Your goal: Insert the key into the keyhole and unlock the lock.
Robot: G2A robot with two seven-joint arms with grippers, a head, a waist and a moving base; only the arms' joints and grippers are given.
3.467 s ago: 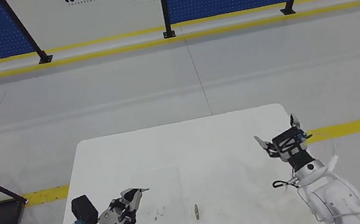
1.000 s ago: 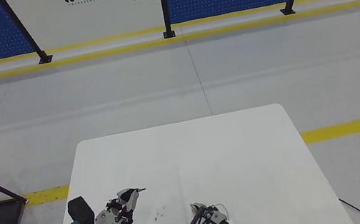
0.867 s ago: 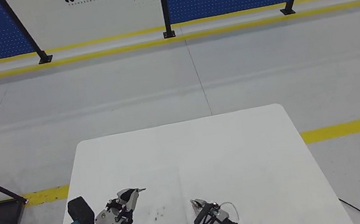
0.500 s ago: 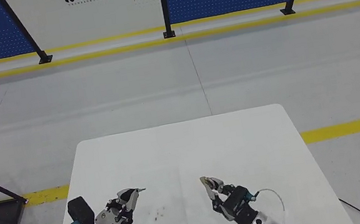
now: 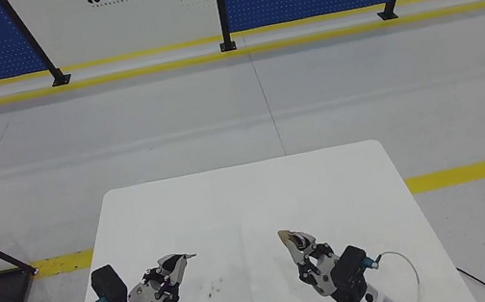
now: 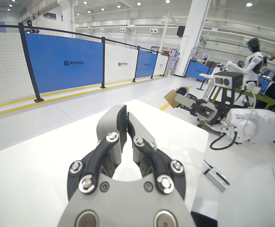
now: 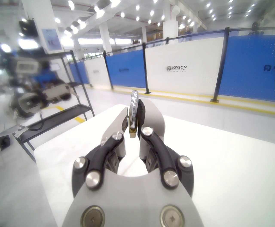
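Brass-bodied, with a chrome shackle, the padlock is clamped between the fingers of the right gripper. It is held above the near right part of the white table, with the shackle pointing up and back toward the wrist. Well apart to its left, the left gripper hangs over the near left part of the table. Its fingers are pressed tight on the key, a thin dark sliver jutting from the fingertips rightward, toward the padlock. Key and padlock do not touch.
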